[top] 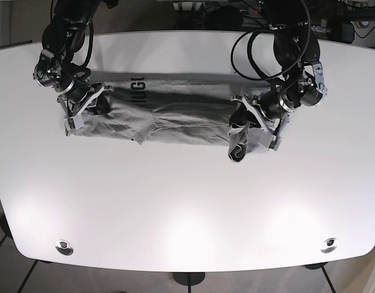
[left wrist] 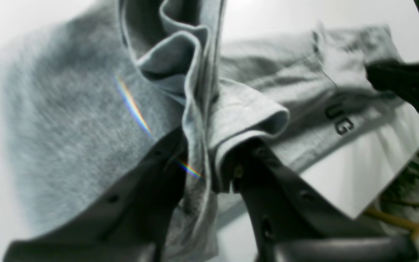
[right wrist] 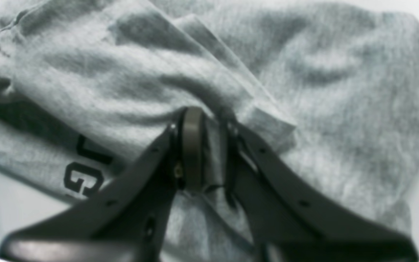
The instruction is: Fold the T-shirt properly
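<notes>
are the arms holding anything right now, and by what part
Both hold the grey T-shirt. The left tool is shut on a bunched fold of fabric at one end; the right tool pinches a fold at the opposite end, near the printed letters.

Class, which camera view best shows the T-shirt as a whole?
The base view: the grey T-shirt appears as a full band on the white table, held by both grippers. The left wrist view shows bunched fabric, the right wrist view a close, wrinkled stretch with lettering.

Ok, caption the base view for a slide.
Both pincers, left and right, grip opposite ends of the grey T-shirt on the white table.
</notes>
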Robot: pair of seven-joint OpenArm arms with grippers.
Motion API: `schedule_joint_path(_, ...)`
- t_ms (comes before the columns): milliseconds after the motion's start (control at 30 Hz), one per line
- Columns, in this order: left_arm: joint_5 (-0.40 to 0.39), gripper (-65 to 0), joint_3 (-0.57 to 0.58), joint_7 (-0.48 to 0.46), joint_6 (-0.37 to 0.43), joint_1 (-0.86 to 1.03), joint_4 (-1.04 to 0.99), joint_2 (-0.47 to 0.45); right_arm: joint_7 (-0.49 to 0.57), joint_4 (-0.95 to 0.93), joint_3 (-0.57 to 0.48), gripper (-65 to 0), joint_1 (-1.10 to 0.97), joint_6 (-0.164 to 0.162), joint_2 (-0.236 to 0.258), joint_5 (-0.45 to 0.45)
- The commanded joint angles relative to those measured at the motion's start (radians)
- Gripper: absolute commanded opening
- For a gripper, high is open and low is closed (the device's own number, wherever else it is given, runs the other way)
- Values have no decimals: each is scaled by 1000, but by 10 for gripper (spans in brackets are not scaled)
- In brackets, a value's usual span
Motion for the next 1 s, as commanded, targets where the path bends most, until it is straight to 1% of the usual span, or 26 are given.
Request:
schedule_joint_path(33, -20, -600, 29, -22, 4, -17, -28, -6, -30, 3, -1, -566, 1, -3, 4, -24)
schedule_joint_path(100, -20, -596, 66, -22, 4, -31, -63, -6, -30, 3, -1, -566, 1, -3, 4, -18)
schedule_joint_path(133, -20, -564, 87, -22, 5, -46, -79, -6, -30, 3, -1, -566, 1, -3, 4, -20)
schedule_joint_path(167, -20, -503, 110, -22, 14, -58, -96, -7, -30, 3, -1, -566, 1, -3, 4, -18)
schedule_joint_path(200, -20, -429, 135, -22, 47, -66, -105, -7, -30, 5, -1, -566, 1, -3, 4, -17)
schedule_joint_path(267, -22, -304, 158, -23, 174, -72, -102, -3, -30, 5, -1, -568, 1, -3, 4, -17)
schedule_joint_path(300, -25, -261, 172, -23, 226, -80, -100, -1, -30, 5, -1, -568, 1, -1, 4, -17)
schedule_joint_path(333, -26, -228, 224, -23, 258, -106, -82, 0, -30, 5, -1, -568, 1, 0, 4, -17)
schedule_joint_path(433, -28, -225, 365, -22, 237, -136, -30, 5, -30, 5, -1, -568, 0, 0, 4, -17)
schedule_joint_path(467, -23, -231, 420, -15, 214, -152, -8, 28, -30, 5, -1, -568, 0, -1, 4, -17)
schedule_joint_path(500, -25, -247, 449, -15, 191, -158, 9, 37, -30, 8, -1, -568, 1, -1, 4, -17)
schedule_joint_path(567, -22, -267, 455, -15, 143, -158, 36, 34, -30, 55, 1, -568, -4, -1, 4, -17)
schedule_joint_path(600, -20, -267, 429, -15, 126, -159, 42, 30, -32, 86, 1, -564, -5, -1, 3, -15)
schedule_joint_path(633, -20, -267, 371, -15, 114, -166, 49, 5, -50, 137, 2, -564, -5, 3, 1, -15)
schedule_joint_path(667, -22, -268, 334, -15, 113, -166, 50, -12, -76, 178, 9, -564, 0, 6, -11, -8)
schedule_joint_path(700, -23, -279, 282, -17, 111, -164, 50, -49, -113, 236, 12, -563, 3, 6, -17, 25)
schedule_joint_path(733, -23, -296, 253, -20, 111, -164, 49, -75, -132, 272, 15, -563, 3, 3, -16, 55)
schedule_joint_path(800, -22, -340, 205, -22, 111, -147, 44, -118, -167, 318, 64, -556, 3, -1, -16, 131)
schedule_joint_path(833, -22, -368, 178, -23, 111, -136, 42, -136, -193, 321, 101, -523, 7, -1, -16, 167)
schedule_joint_path(867, -20, -415, 138, -23, 111, -126, 36, -155, -250, 315, 165, -430, 38, -1, -16, 216)
schedule_joint_path(933, -26, -517, 93, -23, 94, -113, 0, -179, -325, 281, 269, -271, 69, -1, -22, 262)
schedule_joint_path(967, -25, -582, 79, -23, 37, -110, -37, -194, -362, 236, 334, -182, 93, -1, -20, 292)
schedule_joint_path(1000, -23, -603, 70, -23, -10, -109, -63, -205, -379, 198, 374, -154, 109, -1, -16, 309)
